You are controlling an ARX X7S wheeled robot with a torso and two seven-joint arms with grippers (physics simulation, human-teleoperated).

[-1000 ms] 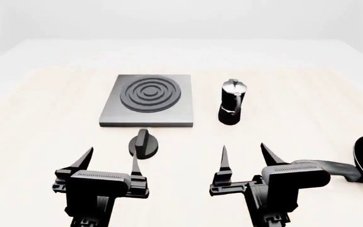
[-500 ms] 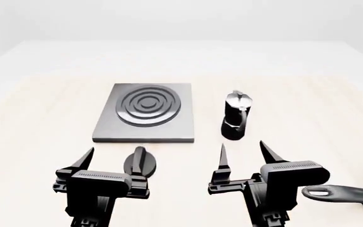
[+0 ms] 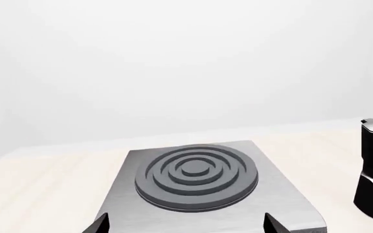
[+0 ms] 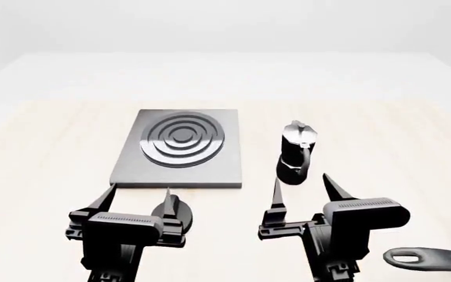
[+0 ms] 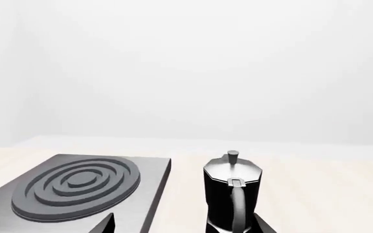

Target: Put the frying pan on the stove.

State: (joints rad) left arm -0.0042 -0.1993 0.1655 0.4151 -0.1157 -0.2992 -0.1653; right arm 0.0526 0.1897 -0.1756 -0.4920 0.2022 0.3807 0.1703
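In the head view the grey square stove (image 4: 180, 147) with its dark ring burner lies ahead of my left gripper (image 4: 139, 197). It also shows in the left wrist view as the stove (image 3: 193, 174), and in the right wrist view as the stove (image 5: 76, 187). Only the frying pan's long black handle with its loop hole (image 4: 433, 258) shows, at the lower right edge; the pan's bowl is almost wholly out of view. My left gripper (image 3: 186, 225) is open and empty. My right gripper (image 4: 302, 188) is open and empty, to the left of the handle and apart from it.
A black-and-silver moka pot (image 4: 297, 153) stands upright right of the stove, just ahead of my right gripper (image 5: 185, 224); the same moka pot (image 5: 232, 194) shows between its fingertips. A small black round knob (image 4: 177, 216) lies behind my left gripper's right finger. Pale tabletop (image 4: 382, 117) extends all round.
The stove, moka pot and knob have slid nearer and lower in the head view. The frying pan has drifted to the lower right, nearly out of frame. Both grippers stay open.
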